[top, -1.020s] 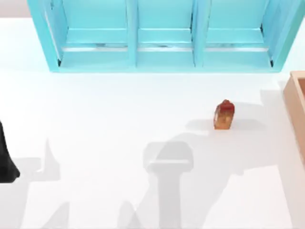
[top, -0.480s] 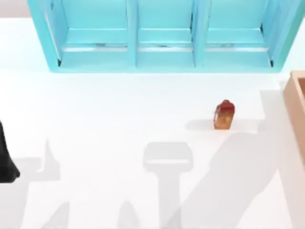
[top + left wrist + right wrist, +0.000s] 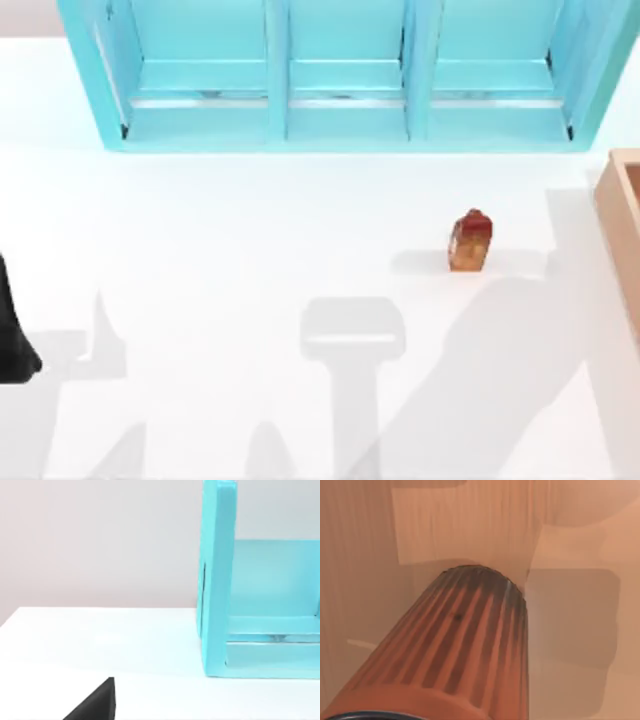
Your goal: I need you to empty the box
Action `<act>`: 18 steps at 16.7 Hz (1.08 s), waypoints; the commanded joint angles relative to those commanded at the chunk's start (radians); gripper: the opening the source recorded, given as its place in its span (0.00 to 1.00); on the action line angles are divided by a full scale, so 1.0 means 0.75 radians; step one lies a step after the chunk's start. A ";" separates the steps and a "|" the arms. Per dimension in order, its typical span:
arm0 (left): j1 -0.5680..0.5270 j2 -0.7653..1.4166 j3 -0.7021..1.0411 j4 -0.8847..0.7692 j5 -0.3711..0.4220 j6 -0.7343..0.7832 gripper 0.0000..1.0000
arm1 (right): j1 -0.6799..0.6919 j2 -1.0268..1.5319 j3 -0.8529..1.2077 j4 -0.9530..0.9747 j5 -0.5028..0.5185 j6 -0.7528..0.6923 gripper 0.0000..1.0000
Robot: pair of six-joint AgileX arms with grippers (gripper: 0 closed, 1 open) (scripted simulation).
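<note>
Box (image 3: 622,235) walls of light tan wood show at the far right edge of the top view, cut off by the frame so that just one corner and a strip of the darker reddish-brown inside can be made out. It sits on the white worktop (image 3: 250,250), right of a small reddish-brown carton-shaped item (image 3: 470,241) that stands upright on the bare surface, well apart from the box and in front of the turquoise three-bay shelf unit (image 3: 345,75) at the back.

From the right wrist view, the box interior (image 3: 580,545) spreads as warm tan wood grain, and a ribbed, dark-striped orange cylinder (image 3: 465,640) lies close to the camera, its near end cut off at the frame's edge; what it is cannot be told. Whether the right arm's fingers are open or closed on anything cannot be told.

At the left edge of the top view a black part of the left arm (image 3: 12,335) is parked, mostly cut off. In the left wrist view a black wedge (image 3: 97,702) sticks into the frame low down, with the shelf unit's side wall (image 3: 216,580) beyond it on the worktop; whether the left fingers are open or closed cannot be told either.

Long grey shadows of the arms fall across the front of the worktop in the top view.
</note>
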 joint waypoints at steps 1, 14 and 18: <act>0.000 0.000 0.000 0.000 0.000 0.000 1.00 | 0.000 0.000 0.000 0.000 0.000 0.000 0.70; 0.000 0.000 0.000 0.000 0.000 0.000 1.00 | 0.000 0.000 0.000 0.000 0.000 0.000 0.00; 0.000 0.000 0.000 0.000 0.000 0.000 1.00 | 0.000 0.000 0.000 0.000 0.000 0.000 0.00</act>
